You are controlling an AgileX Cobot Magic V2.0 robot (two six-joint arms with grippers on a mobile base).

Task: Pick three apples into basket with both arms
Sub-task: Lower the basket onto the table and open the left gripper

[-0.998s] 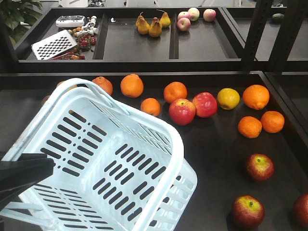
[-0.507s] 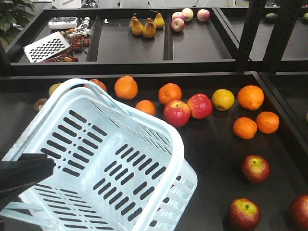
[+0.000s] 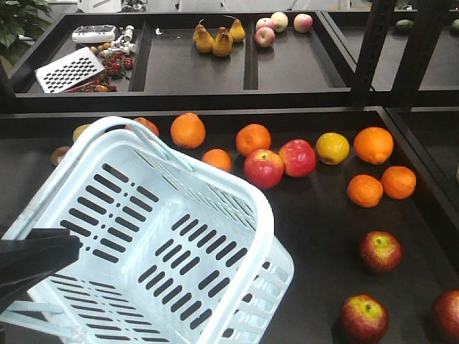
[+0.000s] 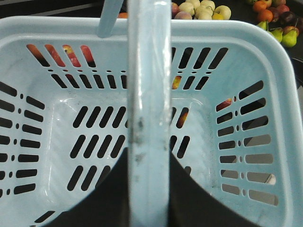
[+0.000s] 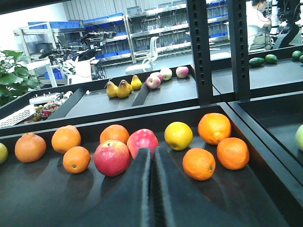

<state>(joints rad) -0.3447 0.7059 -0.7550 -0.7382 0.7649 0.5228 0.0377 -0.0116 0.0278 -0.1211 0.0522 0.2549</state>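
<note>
**While the basket hangs empty, three apples wait on the right**

Because the left tool (image 4: 149,161) is pinching the handle (image 4: 147,94) of the pale blue basket (image 3: 237,301) from both sides, the basket hangs tilted at the lower left of the front view, over the dark tabletop (image 3: 315,215). Its slotted floor carries no fruit; only colours from below show through the slots.

The right tool (image 5: 151,152) has its fingers pressed together with nothing between them. It points across the tabletop toward a pair of brighter red apples (image 3: 264,168) and some oranges (image 3: 364,190), which are not the fruit wanted.

The dark red apples (image 3: 380,251) lie well apart from the basket at the lower right. One sits behind, a second (image 3: 366,317) in front of it, and a third (image 3: 446,315) is cut by the frame edge. None is visible to the right wrist camera.

Each apple is probably firm and fairly heavy for its size, with smooth skin that could slip, and it is round enough to roll if nudged. It may also bruise under a hard squeeze. The safest hold looks like a grasp from above, with the fingers across the widest part and clear of the stem dimple. The basket is light, stiff plastic and likely to swing on its handle when fruit drops in.
</note>
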